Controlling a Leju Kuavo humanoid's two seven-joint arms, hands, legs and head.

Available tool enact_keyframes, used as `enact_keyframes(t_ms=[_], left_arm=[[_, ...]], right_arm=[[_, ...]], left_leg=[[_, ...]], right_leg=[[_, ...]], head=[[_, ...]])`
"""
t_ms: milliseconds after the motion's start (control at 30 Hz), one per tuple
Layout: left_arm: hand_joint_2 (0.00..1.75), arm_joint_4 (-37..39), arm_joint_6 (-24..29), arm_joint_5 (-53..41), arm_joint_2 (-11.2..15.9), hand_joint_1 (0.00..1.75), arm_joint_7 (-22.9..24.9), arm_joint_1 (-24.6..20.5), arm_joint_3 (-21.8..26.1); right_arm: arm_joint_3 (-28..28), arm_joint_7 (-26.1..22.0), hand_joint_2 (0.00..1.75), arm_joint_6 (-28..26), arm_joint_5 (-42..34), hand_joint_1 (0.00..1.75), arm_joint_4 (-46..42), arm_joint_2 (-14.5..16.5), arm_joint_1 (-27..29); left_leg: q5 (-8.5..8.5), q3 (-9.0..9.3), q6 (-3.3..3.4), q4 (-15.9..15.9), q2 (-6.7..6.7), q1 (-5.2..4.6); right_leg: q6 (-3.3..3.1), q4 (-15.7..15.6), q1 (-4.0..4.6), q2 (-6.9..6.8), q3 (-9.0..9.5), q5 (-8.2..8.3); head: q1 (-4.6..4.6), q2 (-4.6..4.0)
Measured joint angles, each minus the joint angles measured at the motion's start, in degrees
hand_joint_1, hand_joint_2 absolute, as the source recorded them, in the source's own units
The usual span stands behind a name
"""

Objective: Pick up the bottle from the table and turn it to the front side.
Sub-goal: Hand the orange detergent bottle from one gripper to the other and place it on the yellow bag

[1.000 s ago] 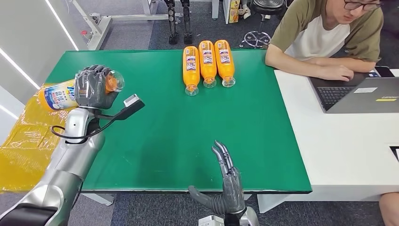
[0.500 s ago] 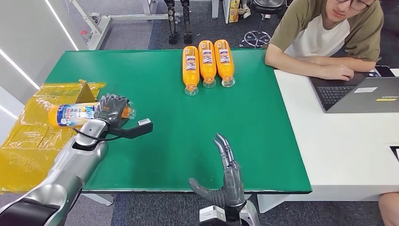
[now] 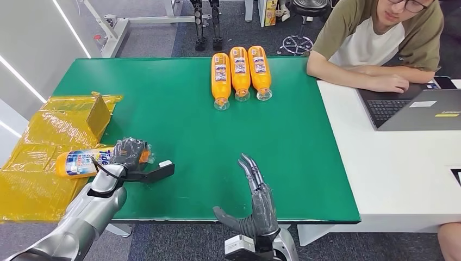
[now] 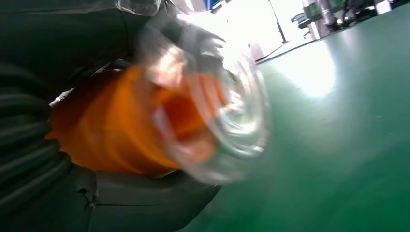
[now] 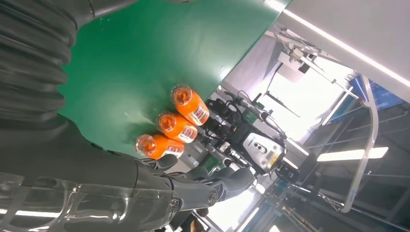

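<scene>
Here, at the lower left of the frame, the left hand (image 3: 128,153) clasps the bottle (image 3: 81,163) lying sideways near its neck, likely full, stiff and slick, best gripped mid-body, while the right hand (image 3: 260,202) hovers empty, fingers apart.

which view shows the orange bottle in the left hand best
The head view: the orange plastic bottle lies sideways in the left hand, label visible, at the green table's near left edge. The left wrist view shows it blurred, close up.
</scene>
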Motion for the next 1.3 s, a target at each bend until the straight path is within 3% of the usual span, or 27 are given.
enact_keyframes(t_ms=[267,633,733,900,1000,1167,1300], left_arm=[[1.75,0.07,1.66,5.03,-0.28,0.00,-1.14,0.57,2.56],[1.75,0.05,-4.05,14.25,-1.18,0.00,-10.64,0.15,11.07],[1.75,0.04,-8.31,19.20,-1.56,0.00,-17.44,-0.35,13.97],[1.75,-0.11,-22.21,27.07,-1.75,0.00,-32.16,-1.03,19.23],[1.75,-0.67,-27.43,29.74,-1.52,0.00,-38.76,-0.75,21.01],[1.75,-6.62,-29.90,42.91,-0.26,0.00,-41.97,0.55,20.39],[1.75,-16.50,-23.26,62.61,1.10,0.00,-42.22,1.76,13.38]], right_arm=[[0.01,0.00,1.75,0.43,-0.01,0.00,0.15,0.00,0.17],[0.01,-0.48,1.75,0.86,-0.80,0.00,0.28,0.00,0.22],[-0.01,-0.63,1.75,1.03,-1.44,0.00,0.52,0.00,0.21],[-0.02,-1.55,1.75,0.71,-2.70,0.00,1.20,0.00,-0.01],[-0.08,-1.68,1.75,0.15,-3.08,0.00,1.46,0.00,0.03],[-0.45,-1.51,1.75,-0.43,-2.97,0.00,1.46,0.01,0.55],[-1.05,-1.58,1.75,-0.19,-3.23,0.00,1.45,0.39,0.75]], left_leg=[[0.00,0.02,0.00,0.00,0.00,0.00],[0.00,0.03,0.00,0.00,0.00,0.00],[0.01,0.04,-0.01,0.00,-0.01,0.00],[0.02,0.04,-0.01,0.00,-0.01,0.00],[0.02,0.05,-0.02,0.00,0.03,0.00],[0.02,0.05,-0.02,0.01,0.02,0.01],[0.02,0.03,-0.02,0.01,-0.03,0.01]], right_leg=[[0.00,0.00,0.00,0.01,0.00,0.00],[0.00,0.01,0.00,0.01,0.00,0.01],[0.00,0.01,0.00,-0.01,0.01,0.01],[0.00,0.02,0.00,-0.03,0.05,0.01],[-0.01,0.02,0.00,0.01,0.04,0.02],[-0.02,0.02,0.01,0.01,0.01,0.01],[-0.01,0.03,0.01,-0.05,0.01,0.01]], head=[[0.00,-0.01],[0.00,0.00],[0.00,0.00],[0.01,0.00],[0.01,0.00],[0.01,0.00],[-0.01,0.00]])
